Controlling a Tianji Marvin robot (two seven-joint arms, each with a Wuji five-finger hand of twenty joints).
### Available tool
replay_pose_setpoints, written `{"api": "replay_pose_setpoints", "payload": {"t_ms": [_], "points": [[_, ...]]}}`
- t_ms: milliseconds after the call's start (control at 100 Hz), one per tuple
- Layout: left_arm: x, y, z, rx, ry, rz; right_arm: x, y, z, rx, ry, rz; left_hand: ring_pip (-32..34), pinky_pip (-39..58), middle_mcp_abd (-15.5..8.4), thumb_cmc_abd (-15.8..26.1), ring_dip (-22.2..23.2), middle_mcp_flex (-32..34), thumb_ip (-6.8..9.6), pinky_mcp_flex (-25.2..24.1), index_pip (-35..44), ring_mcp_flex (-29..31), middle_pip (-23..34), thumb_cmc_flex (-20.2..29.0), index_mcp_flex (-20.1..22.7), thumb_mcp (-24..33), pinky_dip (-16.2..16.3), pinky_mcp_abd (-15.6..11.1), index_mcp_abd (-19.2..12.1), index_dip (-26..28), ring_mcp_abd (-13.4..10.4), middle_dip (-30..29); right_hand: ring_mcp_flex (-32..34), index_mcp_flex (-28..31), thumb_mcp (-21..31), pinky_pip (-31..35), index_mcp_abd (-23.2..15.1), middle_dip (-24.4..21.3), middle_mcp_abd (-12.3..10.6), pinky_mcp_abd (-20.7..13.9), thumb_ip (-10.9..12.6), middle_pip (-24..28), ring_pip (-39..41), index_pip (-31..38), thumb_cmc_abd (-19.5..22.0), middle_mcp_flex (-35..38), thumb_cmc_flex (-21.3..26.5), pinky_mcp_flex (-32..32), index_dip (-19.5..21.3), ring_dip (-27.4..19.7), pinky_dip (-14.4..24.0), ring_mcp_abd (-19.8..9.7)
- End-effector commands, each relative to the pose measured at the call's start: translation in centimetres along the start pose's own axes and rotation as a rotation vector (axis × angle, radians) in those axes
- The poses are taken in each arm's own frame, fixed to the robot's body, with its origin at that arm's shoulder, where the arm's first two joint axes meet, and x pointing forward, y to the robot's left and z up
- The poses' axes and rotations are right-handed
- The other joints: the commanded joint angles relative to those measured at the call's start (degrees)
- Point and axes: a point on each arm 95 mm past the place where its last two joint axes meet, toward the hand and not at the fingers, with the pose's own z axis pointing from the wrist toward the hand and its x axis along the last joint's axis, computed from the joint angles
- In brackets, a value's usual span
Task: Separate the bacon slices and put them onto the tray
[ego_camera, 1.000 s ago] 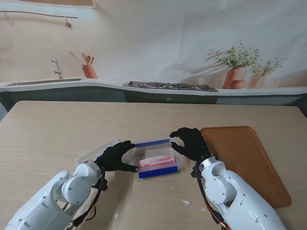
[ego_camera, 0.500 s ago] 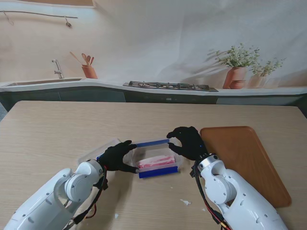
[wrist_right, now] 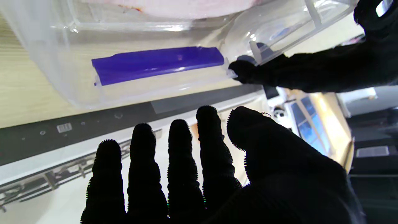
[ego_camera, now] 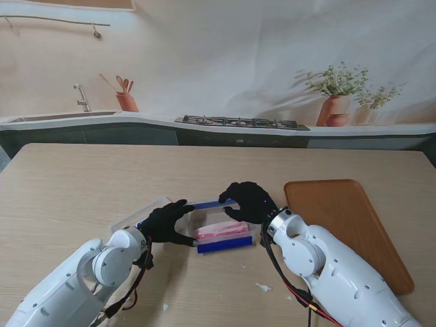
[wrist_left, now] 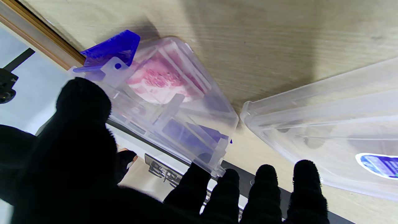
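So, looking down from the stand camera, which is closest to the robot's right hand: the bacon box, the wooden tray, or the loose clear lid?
From the right hand:
1. Bacon box, directly under it.
2. Wooden tray, to its right.
3. Clear lid, far left, beyond the left hand.

bacon (ego_camera: 221, 230) in box (ego_camera: 225, 242), tray (ego_camera: 344, 228) right.

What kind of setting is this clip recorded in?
Apparently a kitchen, possibly a printed backdrop: a gas hob, a sink with a tap and a pot of wooden utensils line the counter behind the wooden table.
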Motion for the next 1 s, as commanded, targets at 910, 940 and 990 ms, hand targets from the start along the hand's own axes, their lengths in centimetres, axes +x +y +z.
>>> {"api": "replay_pose_setpoints", "payload": {"t_ms": [910, 940, 990], "points": [[-0.2, 1.1, 0.4, -0.047, -0.008, 0.008, 2.3, -1.2, 2.9, 0.244, -0.041, 0.038, -0.9, -1.0, -0.9, -0.8, -1.1, 1.7, 1.52, -0.5, 1.5, -2.3, 2.7, 0.2, -0.9, 5.7, -0.2, -0.3, 1.2, 0.6, 0.1, 0.3, 6.8, -1.1, 0.5, 35.5, 2.5, 3.8, 2.4, -0.7, -1.4, 5.0, 11.2, 3.3, 1.0, 3.2, 2.7, 0.7, -3.2, 5.7, -4.2, 3.2], [-0.3, 1.1, 0.5, -0.048, -0.008, 0.007, 2.3, -1.2, 2.9, 0.25, -0.04, 0.036, -0.8, -1.0, -0.9, -0.8, -1.0, 1.7, 1.51, -0.5, 1.5, -2.3, 2.8, 0.1, -0.8, 5.7, -0.2, -0.3, 1.1, 0.6, 0.1, 0.3, 6.1, -1.1, 0.4, 34.5, 2.4, 3.7, 2.2, -0.9, -1.5, 4.9, 10.5, 3.3, 1.0, 2.9, 2.8, -0.2, -3.0, 5.4, -4.9, 2.9], [-0.3, 1.2, 0.5, -0.05, -0.008, 0.007, 2.3, -1.3, 3.0, 0.256, -0.039, 0.032, -0.7, -0.9, -0.9, -0.8, -1.0, 1.7, 1.51, -0.5, 1.5, -2.3, 2.8, 0.2, -0.9, 5.8, -0.2, -0.3, 1.1, 0.6, 0.1, 0.3, 5.3, -1.3, 0.3, 32.6, 2.4, 3.6, 2.0, -1.4, -1.4, 4.6, 9.4, 3.0, 1.2, 2.3, 2.9, -1.1, -2.9, 4.9, -6.2, 2.5]]}}
